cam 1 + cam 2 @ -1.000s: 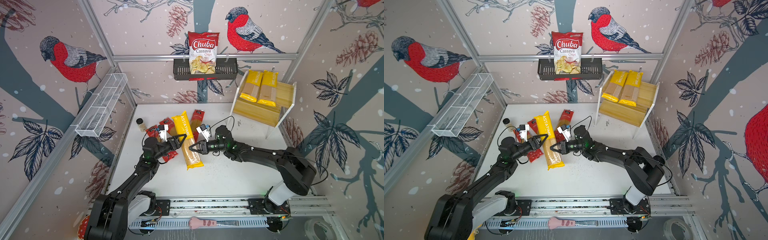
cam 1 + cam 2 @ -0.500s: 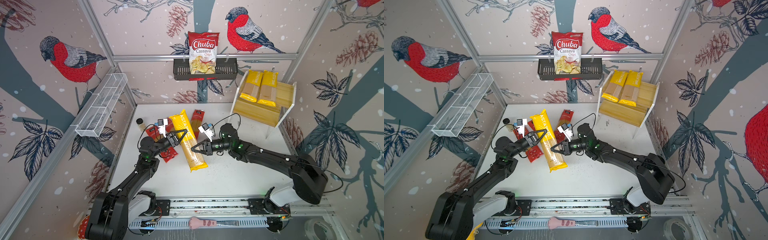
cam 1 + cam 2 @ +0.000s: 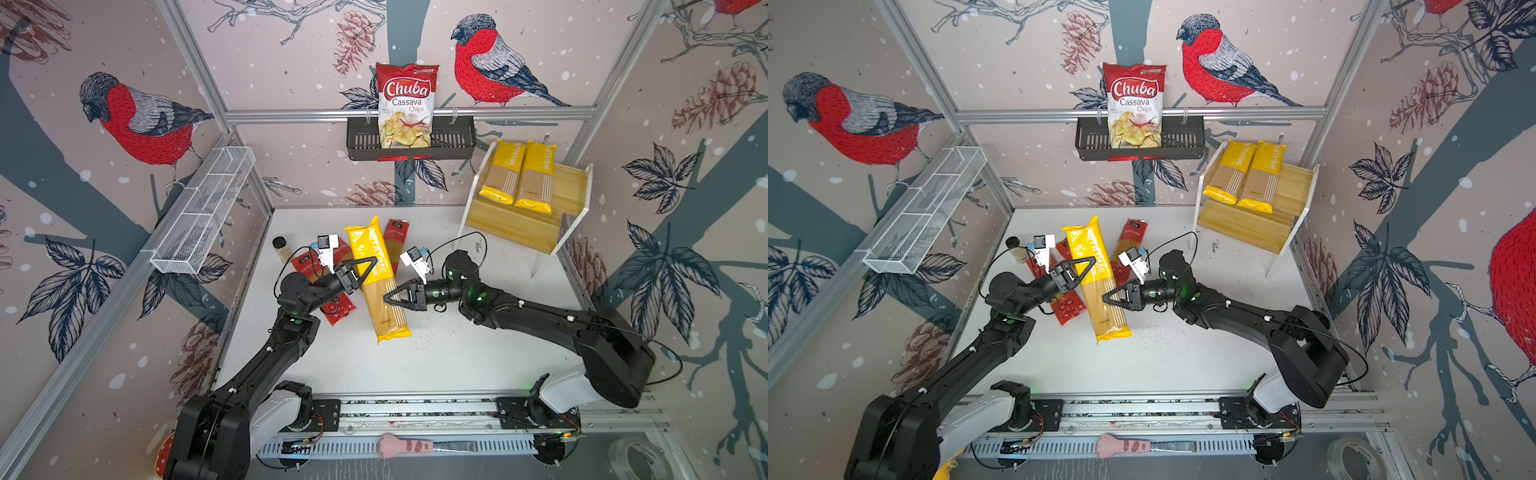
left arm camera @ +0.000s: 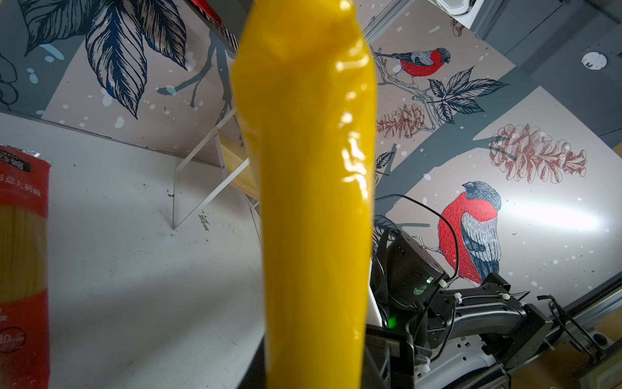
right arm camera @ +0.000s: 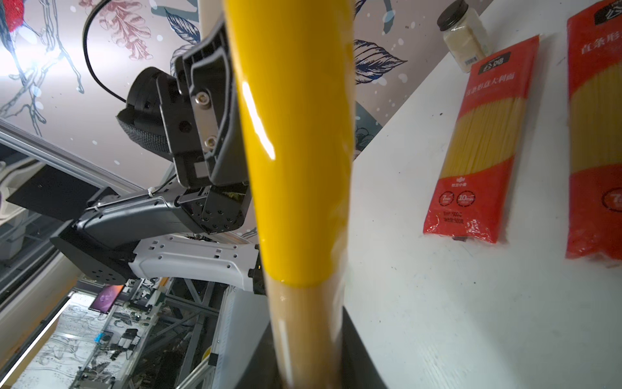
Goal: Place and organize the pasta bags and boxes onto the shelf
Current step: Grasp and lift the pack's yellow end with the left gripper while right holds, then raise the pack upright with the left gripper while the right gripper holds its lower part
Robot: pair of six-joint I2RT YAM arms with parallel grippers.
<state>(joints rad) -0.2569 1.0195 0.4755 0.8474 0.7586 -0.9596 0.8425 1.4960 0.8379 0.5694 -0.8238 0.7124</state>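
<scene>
Both top views: high and frontal, looking steeply down, sharing the whole white bench (image 3: pixel 457 365). Wrist views: very close, facing opposite sides of one long yellow spaghetti packet (image 4: pixel 313 202).

We are looking edge-on at a yellow packet (image 4: pixel 313 202), which is filling the middle, close and blurred. A red packet (image 4: pixel 22 252) is lying on the white table (image 4: pixel 134 269). The shelf (image 4: pixel 235 163) is showing partly behind the yellow packet, and the right arm (image 4: pixel 471 310) is showing beyond it.
</scene>
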